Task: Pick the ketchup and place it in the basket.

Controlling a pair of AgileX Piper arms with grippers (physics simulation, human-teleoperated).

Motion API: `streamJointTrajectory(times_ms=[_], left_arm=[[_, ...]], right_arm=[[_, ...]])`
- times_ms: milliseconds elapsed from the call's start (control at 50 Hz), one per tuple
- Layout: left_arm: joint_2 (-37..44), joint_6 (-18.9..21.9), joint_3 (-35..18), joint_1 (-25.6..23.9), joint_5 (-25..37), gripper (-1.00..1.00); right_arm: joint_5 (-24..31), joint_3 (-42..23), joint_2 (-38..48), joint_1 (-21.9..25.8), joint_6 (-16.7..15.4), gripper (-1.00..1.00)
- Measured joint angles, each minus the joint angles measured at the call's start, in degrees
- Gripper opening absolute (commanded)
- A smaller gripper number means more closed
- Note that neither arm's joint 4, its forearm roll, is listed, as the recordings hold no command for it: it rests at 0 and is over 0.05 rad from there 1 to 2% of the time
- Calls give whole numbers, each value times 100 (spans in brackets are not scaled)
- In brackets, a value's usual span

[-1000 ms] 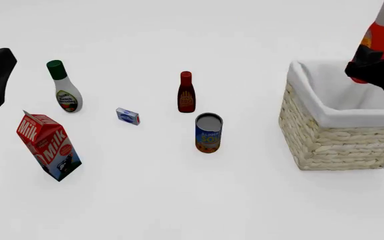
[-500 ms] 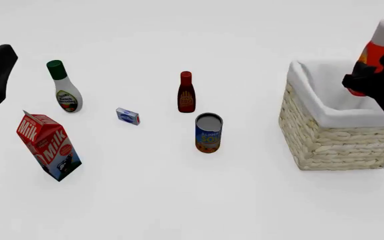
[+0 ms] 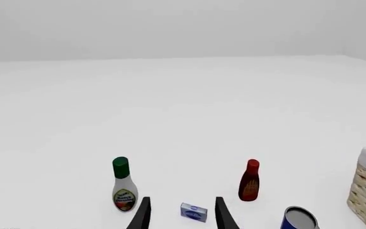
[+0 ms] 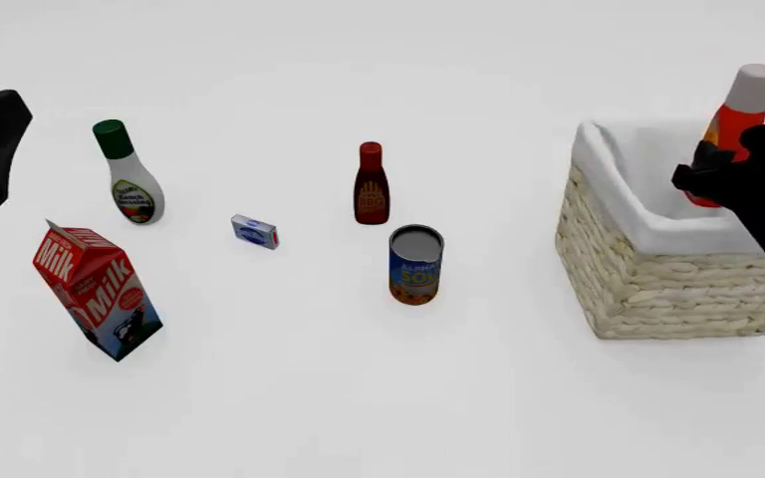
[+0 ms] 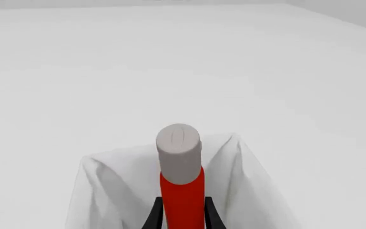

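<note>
Clamping the red-orange white-capped ketchup bottle (image 4: 731, 124) tightly, the right gripper (image 5: 182, 210) hangs over the pale wicker cloth-lined basket (image 4: 655, 284); the left gripper (image 3: 181, 217) gapes empty, far left.

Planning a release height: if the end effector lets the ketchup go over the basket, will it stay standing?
Probably not. The ketchup is tall, narrow and already tilted. The basket's loose cloth lining gives soft footing, so it would likely tip against a wall.
</note>
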Motion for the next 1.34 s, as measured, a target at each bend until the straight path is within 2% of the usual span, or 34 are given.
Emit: streamJointTrajectory(times_ms=[220,240,540,1040,1340], left_arm=[[-45,-15,16,21,17,100],[-48,-17,17,22,18,100],[-91,-42,36,27,31,100],[-146,-88,53,28,47,100],[-155,-136,74,30,5,100]], right_arm=[[-35,-39,55,2,-20,-100],[-34,-42,57,2,-21,100],[97,20,-162,-24,-74,100],[1227,-94,-2213,503,-455,100],[1293,359,-3098,584,-608,100]])
